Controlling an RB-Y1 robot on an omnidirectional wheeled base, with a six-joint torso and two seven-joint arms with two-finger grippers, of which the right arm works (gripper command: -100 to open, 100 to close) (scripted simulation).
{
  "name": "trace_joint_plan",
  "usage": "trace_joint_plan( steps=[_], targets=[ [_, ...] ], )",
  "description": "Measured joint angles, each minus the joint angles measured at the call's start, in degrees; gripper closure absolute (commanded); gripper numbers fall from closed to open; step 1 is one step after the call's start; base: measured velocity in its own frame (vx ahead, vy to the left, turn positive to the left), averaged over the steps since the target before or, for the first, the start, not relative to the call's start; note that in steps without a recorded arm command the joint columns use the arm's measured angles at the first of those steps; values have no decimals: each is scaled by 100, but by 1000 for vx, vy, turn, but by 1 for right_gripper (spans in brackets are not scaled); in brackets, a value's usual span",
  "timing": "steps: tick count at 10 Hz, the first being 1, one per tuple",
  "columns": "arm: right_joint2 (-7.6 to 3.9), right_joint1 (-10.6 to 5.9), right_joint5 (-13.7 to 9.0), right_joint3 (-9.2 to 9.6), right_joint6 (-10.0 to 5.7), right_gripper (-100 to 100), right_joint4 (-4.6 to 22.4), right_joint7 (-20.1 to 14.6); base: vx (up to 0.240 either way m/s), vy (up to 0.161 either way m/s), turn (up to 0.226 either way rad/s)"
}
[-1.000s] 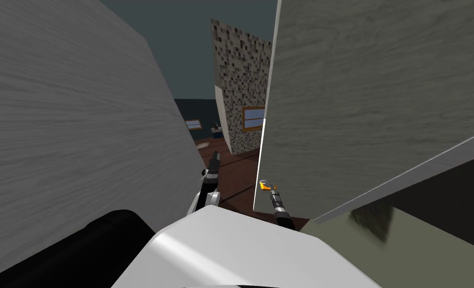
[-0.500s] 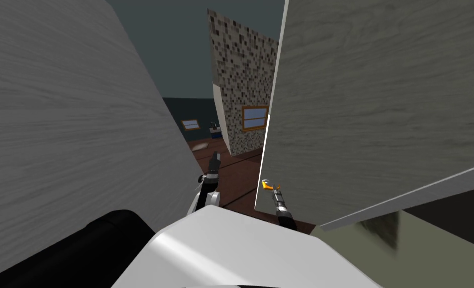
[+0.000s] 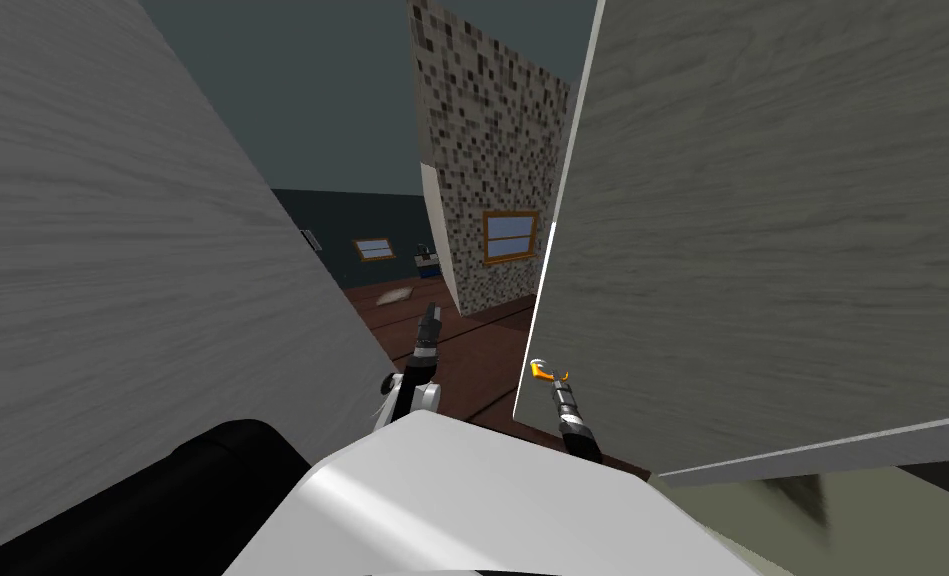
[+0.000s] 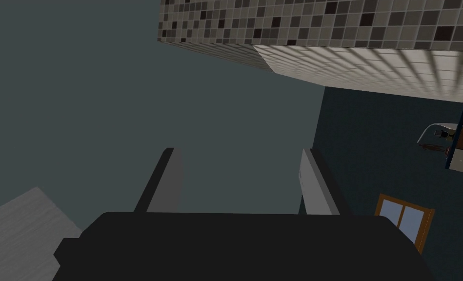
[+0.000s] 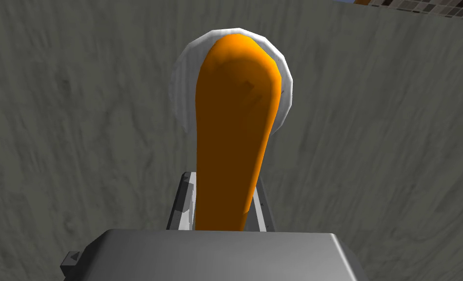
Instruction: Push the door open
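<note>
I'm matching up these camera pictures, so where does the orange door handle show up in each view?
Head view: orange door handle lower middle, at the door's free edge, in the right hand.
Right wrist view: orange door handle between that hand's fingers.
Left wrist view: the open left hand faces the tiled wall instead.
Shared landmark: the tiled wall, in all three.

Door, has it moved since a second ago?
Yes. The door edge swung right, clear of the window on the tiled wall. The right pincer grips its handle.
</note>
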Motion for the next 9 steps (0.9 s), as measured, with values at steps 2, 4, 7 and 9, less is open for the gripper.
trace_joint_plan(
  steps=[2,4,7,9],
  targets=[
    [89,-31,-61,-128,-9,100,-9,70,169,65,-75],
    [223,-66,-125,-270,-15,100,36,136,159,104,-93],
    [219,-90,-191,-397,-6,100,74,178,130,14,-51],
    [108,-119,-246,-481,-17,100,189,206,241,4,-58]
  ],
)
